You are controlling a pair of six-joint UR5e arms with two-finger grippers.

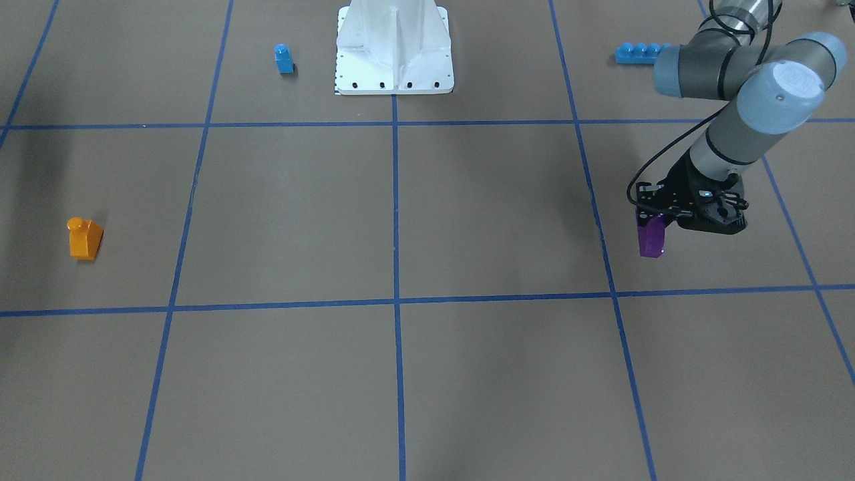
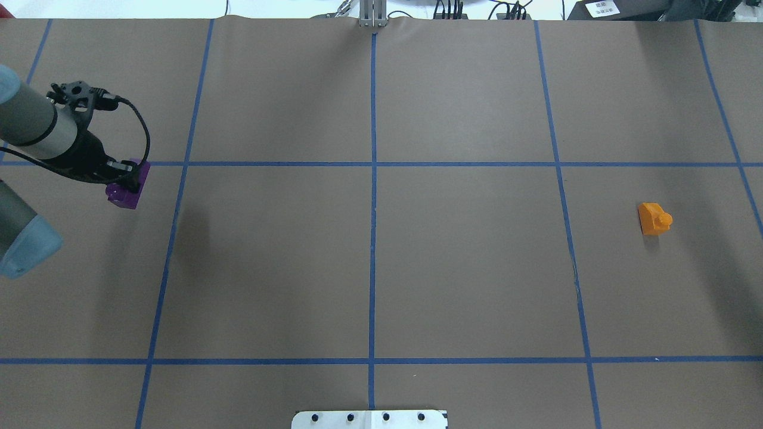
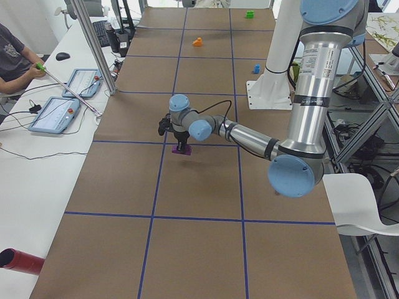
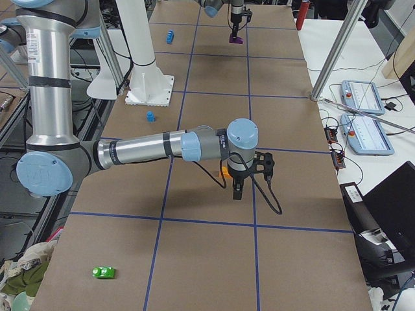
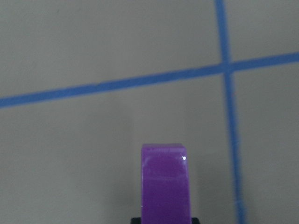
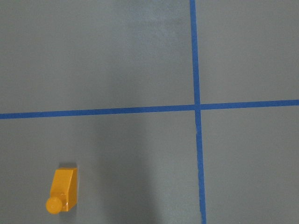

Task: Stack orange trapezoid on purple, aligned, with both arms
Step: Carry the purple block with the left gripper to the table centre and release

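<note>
The purple brick (image 1: 650,239) is in my left gripper (image 1: 656,217), which is shut on its upper part, at the table's left side. It also shows in the overhead view (image 2: 128,192) and in the left wrist view (image 5: 166,184). It is clear of the table. The orange trapezoid (image 1: 85,238) lies alone on the table's right side, stud pointing sideways, and shows in the overhead view (image 2: 654,218) and the right wrist view (image 6: 63,190). My right gripper (image 4: 237,189) shows only in the exterior right view, above the table near the orange trapezoid. I cannot tell whether it is open.
A blue single-stud brick (image 1: 284,59) stands beside the white robot base (image 1: 394,50). A long blue brick (image 1: 640,52) lies behind the left arm. A green brick (image 4: 104,272) lies near the table's right end. An operator sits at the far side.
</note>
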